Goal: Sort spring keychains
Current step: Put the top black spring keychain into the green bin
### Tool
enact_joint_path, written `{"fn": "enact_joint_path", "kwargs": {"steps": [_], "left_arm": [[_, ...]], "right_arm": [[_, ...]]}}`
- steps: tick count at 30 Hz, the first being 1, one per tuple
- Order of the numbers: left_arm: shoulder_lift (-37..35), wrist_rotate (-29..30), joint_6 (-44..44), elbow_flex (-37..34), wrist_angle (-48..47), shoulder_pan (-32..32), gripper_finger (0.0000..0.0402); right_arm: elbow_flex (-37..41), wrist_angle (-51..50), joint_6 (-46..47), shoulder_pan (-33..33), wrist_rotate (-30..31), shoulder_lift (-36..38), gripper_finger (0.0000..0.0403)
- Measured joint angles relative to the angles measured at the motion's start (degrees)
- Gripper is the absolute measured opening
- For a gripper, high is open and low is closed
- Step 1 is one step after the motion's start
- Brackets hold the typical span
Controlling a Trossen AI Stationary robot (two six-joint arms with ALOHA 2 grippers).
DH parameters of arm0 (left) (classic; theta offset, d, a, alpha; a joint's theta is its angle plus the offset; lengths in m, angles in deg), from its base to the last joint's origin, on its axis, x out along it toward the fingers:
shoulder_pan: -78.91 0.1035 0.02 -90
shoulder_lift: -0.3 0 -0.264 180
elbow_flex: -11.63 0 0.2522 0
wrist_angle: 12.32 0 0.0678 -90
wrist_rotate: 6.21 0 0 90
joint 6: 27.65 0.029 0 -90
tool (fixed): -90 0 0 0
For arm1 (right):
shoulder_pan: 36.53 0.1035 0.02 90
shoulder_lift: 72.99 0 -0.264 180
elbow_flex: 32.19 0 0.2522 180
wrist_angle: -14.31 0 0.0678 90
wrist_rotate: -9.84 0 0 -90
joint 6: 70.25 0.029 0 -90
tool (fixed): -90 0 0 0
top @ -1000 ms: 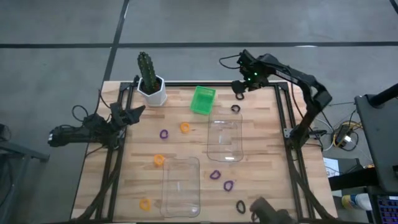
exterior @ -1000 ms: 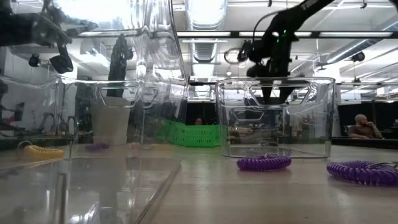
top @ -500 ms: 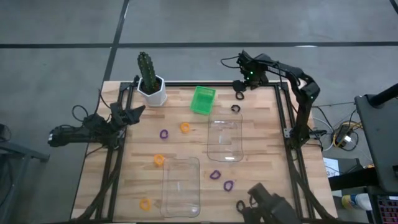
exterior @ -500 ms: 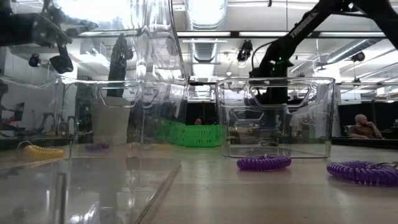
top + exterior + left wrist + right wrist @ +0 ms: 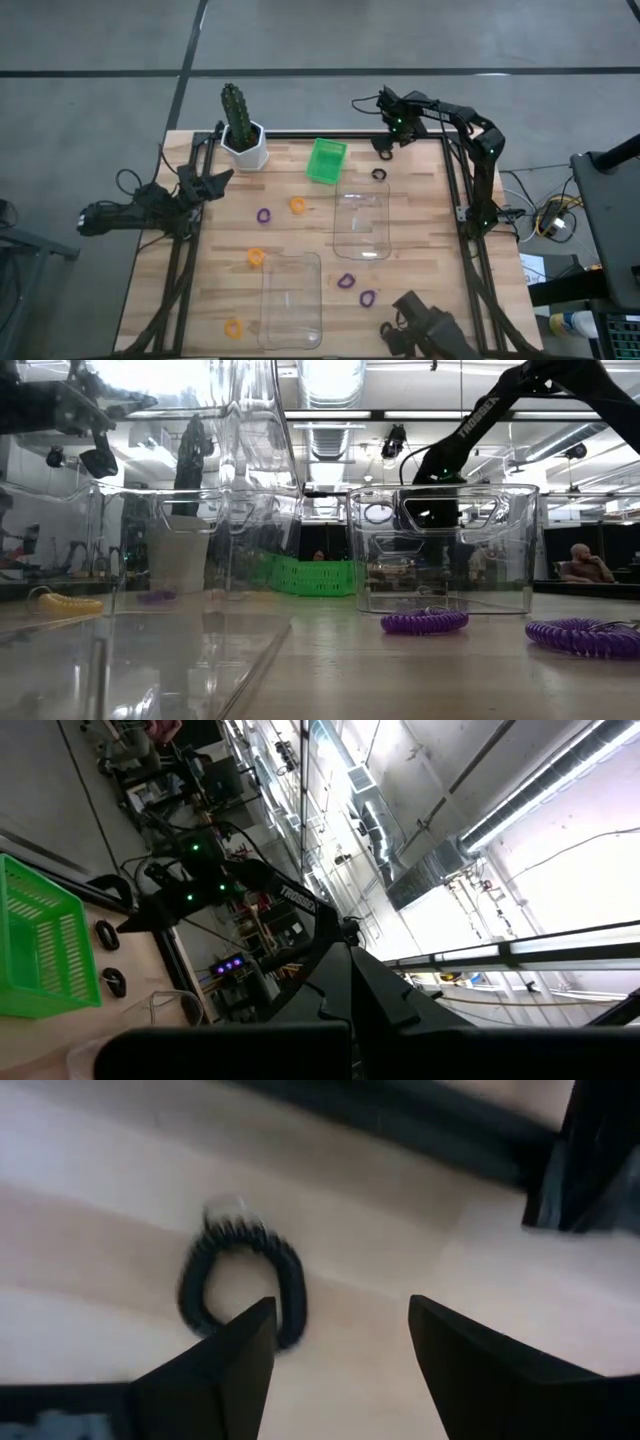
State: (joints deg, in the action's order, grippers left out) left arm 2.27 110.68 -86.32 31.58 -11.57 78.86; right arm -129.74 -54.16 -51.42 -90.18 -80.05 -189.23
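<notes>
Right wrist view gives the relation that matters: a black keychain (image 5: pixel 240 1280) lies flat on the pale desk (image 5: pixel 90 1200) in the left-centre of the frame, and the right gripper (image 5: pixel 340 1355) has its jaws spread apart with nothing between them, the two dark tips rising from the bottom edge. The loop is not centred in the gap; it sits ahead of the left-hand tip and partly off to that side, so the jaws look to need a small sideways correction toward it before coming down. The loop is slightly longer up-and-down in the frame than across, with a pale glint at its top. In the high view the right gripper (image 5: pixel 385 130) is over the upper right corner of the desk (image 5: pixel 430 270), just above that black keychain (image 5: pixel 382 153), with a second black one (image 5: pixel 379 174) a little lower, beside the green bin (image 5: pixel 326 161). The other keychains are well apart from it: purple (image 5: pixel 264 215) and orange (image 5: pixel 297 204) at centre, more orange at lower left (image 5: pixel 233 327), purple at lower centre (image 5: pixel 346 281). The right arm is plainly the nearer one. The left gripper (image 5: pixel 218 178) waits over the left part of the desk; its jaws appear shut and empty. A clear tray (image 5: pixel 361 222) lies below the target.
</notes>
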Motion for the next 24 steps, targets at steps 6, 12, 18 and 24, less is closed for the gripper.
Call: {"fn": "enact_joint_path", "kwargs": {"steps": [6,12,18,24], "left_arm": [[0.00,0.00,-0.09,0.00,0.01,0.00,0.0000],[0.00,0.00,-0.13,0.00,0.02,0.02,0.0000],[0.00,0.23,-0.09,0.00,0.02,0.02,0.0000],[0.00,1.20,-0.06,0.00,0.02,0.04,0.0000]], "right_arm": [[0.29,2.62,0.02,-0.24,-0.02,-0.11,0.0200],[0.79,2.68,0.00,-0.83,-0.10,-0.13,0.0182],[1.24,2.91,-0.44,-0.56,-1.61,-0.13,0.0178],[2.70,2.85,-0.41,-0.13,-1.75,-0.13,0.0179]]}}
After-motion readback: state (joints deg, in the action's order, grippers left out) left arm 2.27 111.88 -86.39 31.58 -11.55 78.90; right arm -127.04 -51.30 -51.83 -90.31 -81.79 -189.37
